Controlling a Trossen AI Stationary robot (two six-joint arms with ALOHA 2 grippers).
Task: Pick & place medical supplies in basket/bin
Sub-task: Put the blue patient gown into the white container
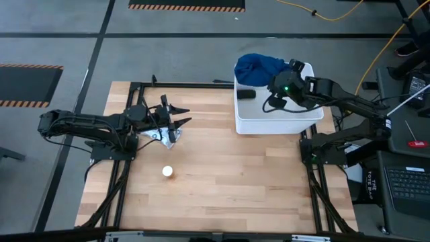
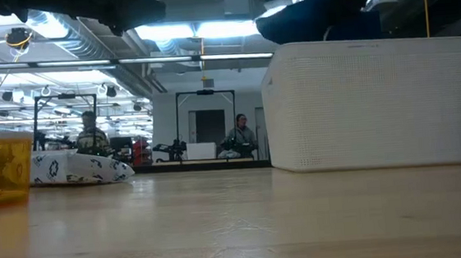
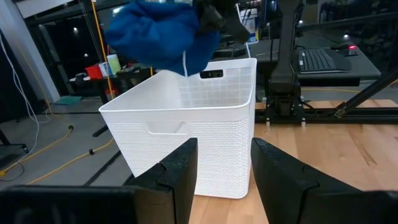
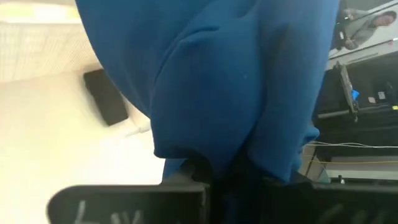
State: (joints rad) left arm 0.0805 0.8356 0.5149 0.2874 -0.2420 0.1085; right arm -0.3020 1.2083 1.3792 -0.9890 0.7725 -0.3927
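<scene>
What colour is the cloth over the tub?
Dark blue, plain; the cloth shows best in the left wrist view, hanging above the white tub.

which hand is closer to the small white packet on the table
Left. The left hand hovers well above the white packet, at the table's left side. The right hand is far off over the tub, holding the blue cloth.

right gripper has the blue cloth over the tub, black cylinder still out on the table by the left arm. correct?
Not quite. The black cylinder already lies inside the white tub, as the high view shows. The right gripper does hold the blue cloth over the tub.
</scene>
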